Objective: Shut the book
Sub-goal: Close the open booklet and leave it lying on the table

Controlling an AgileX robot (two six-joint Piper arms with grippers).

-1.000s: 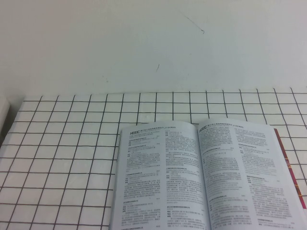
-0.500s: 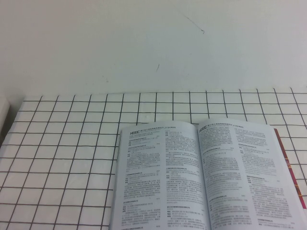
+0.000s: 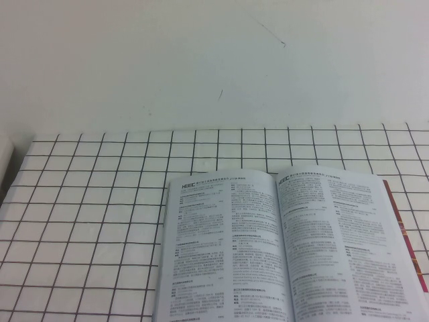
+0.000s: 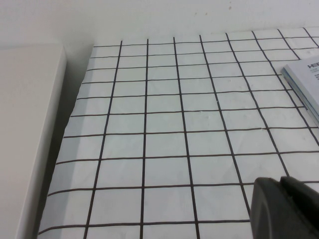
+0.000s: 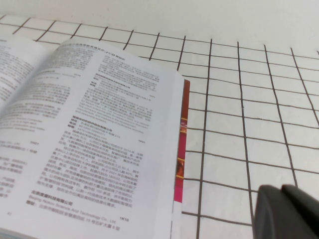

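The book point(image 3: 288, 245) lies open, not yet closed, near my right hand point(image 5: 286, 211), away from my left hand point(image 4: 286, 209). Whether they are open, I cannot tell.

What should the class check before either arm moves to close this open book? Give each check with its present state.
1. The book lies open, pages up: ok.
2. Nothing sits on the pages in view: ok.
3. Its red cover edge shows past the right-hand page, free to grasp: ok.
4. The left gripper hangs over the checked cloth, apart from the book: ok.
5. The right gripper hangs over the cloth beside the red cover edge, not touching: ok.
6. Whole book seen in the high view: not ok, its near end is cut off.
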